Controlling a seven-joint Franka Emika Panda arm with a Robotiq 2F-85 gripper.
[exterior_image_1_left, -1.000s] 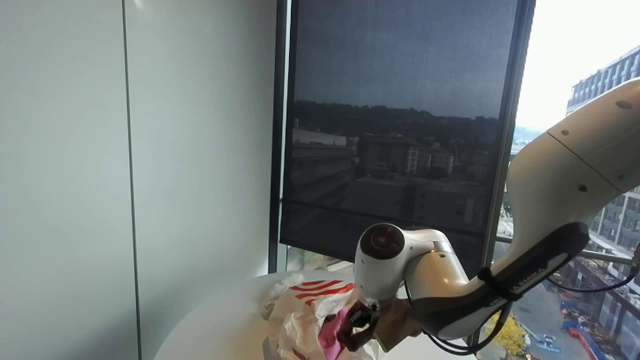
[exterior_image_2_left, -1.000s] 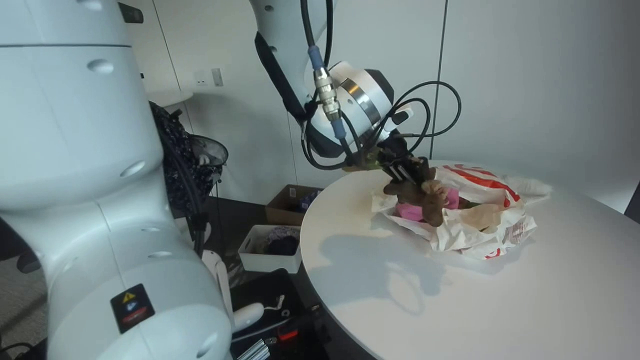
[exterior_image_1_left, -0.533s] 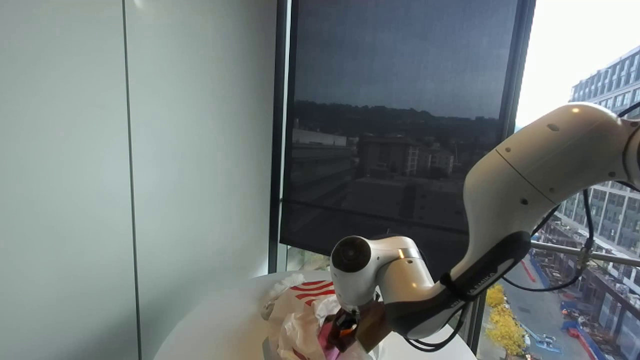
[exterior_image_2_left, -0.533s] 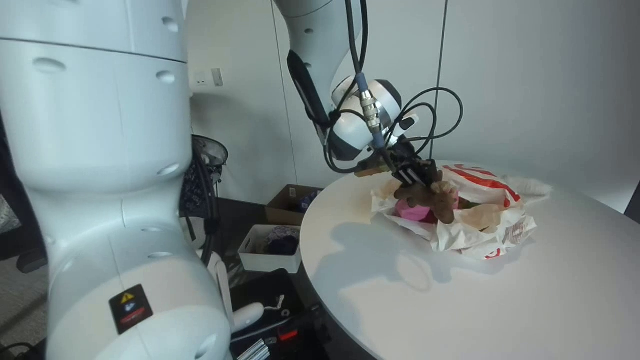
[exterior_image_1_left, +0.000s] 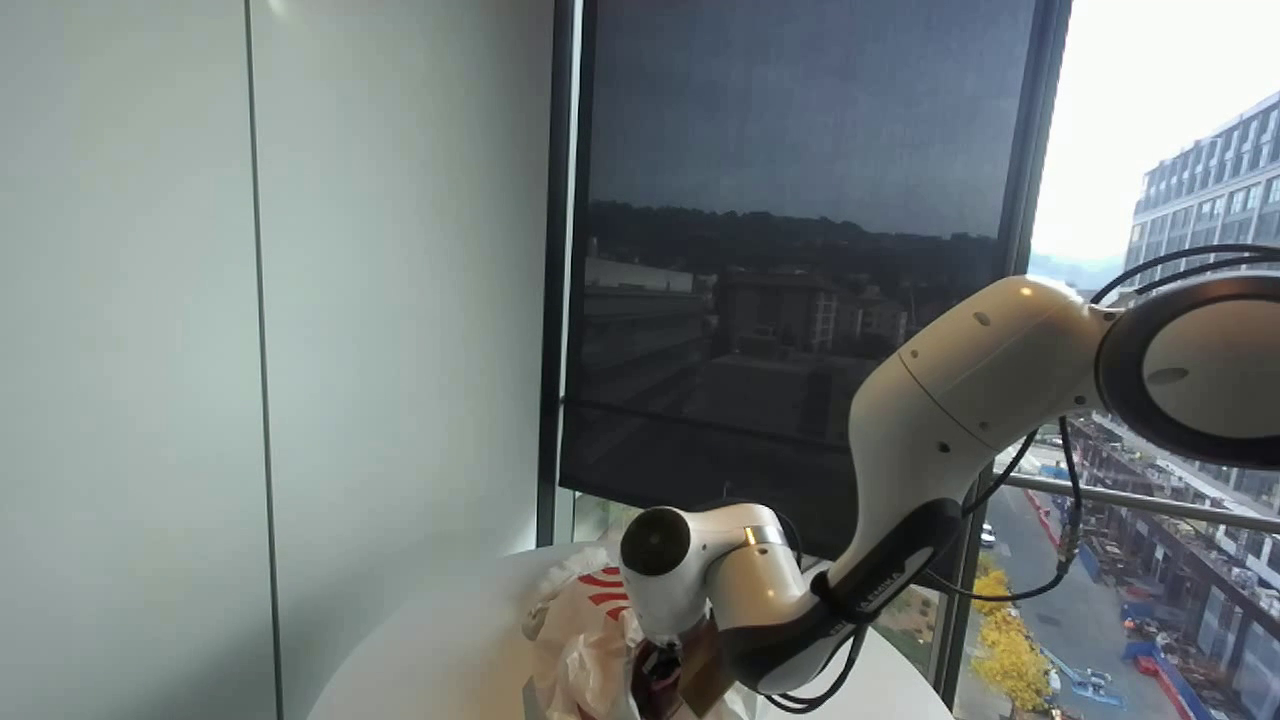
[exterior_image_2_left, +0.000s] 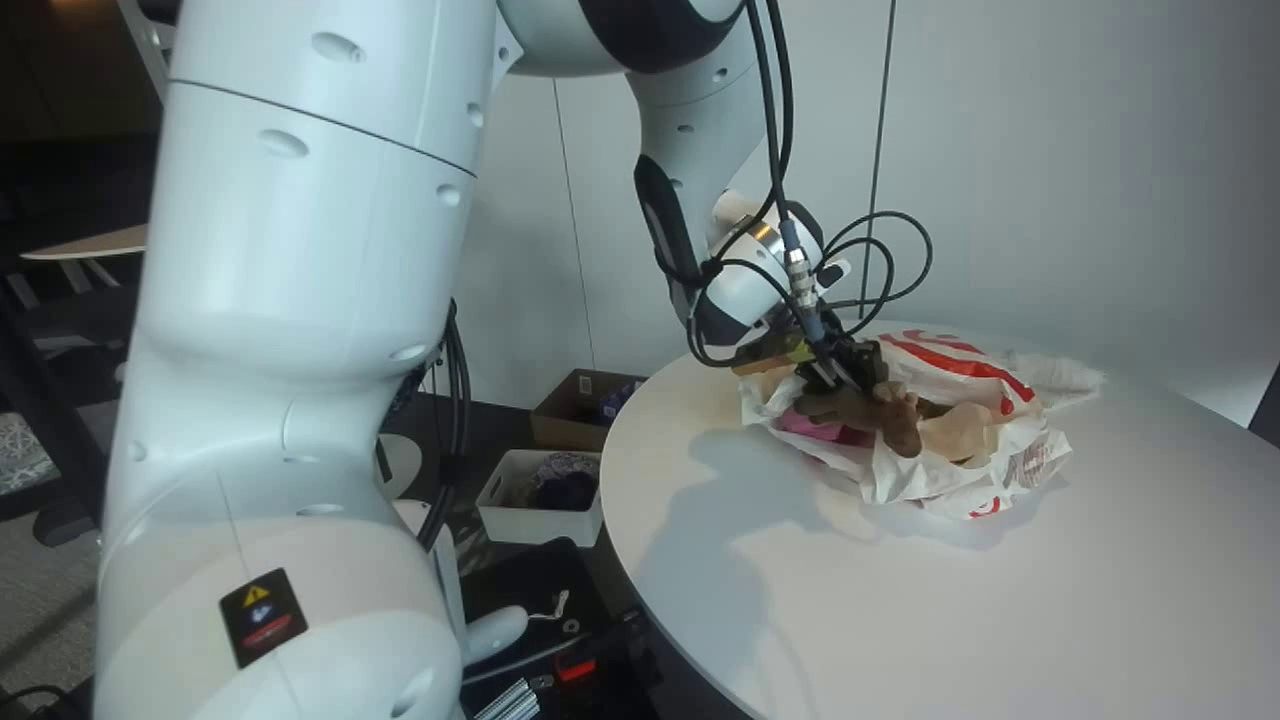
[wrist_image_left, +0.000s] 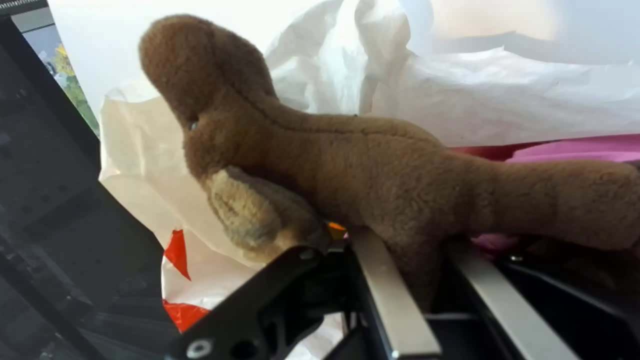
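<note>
My gripper (wrist_image_left: 407, 241) is shut on a brown plush toy (wrist_image_left: 345, 160), with a limb of the toy between the two fingers. The toy has a rounded snout and a paler tan part at its side. In an exterior view the gripper (exterior_image_2_left: 848, 368) holds the toy (exterior_image_2_left: 868, 412) at the mouth of a crumpled white plastic bag with red stripes (exterior_image_2_left: 965, 372). Pink material (exterior_image_2_left: 808, 428) shows in the bag beneath the toy, and also in the wrist view (wrist_image_left: 570, 150). In an exterior view the gripper (exterior_image_1_left: 660, 662) is dark and the toy is hard to make out.
The bag lies on a round white table (exterior_image_2_left: 900, 620). A pale wall (exterior_image_1_left: 400, 300) and a window with a dark blind (exterior_image_1_left: 790, 250) stand behind. A white bin (exterior_image_2_left: 545, 522) and a cardboard box (exterior_image_2_left: 565, 425) are on the floor by the table.
The arm has swung over and the gripper has moved lower with the plush toy, down toward the bag's opening. More of the pink material is covered. The bag has stayed in place.
</note>
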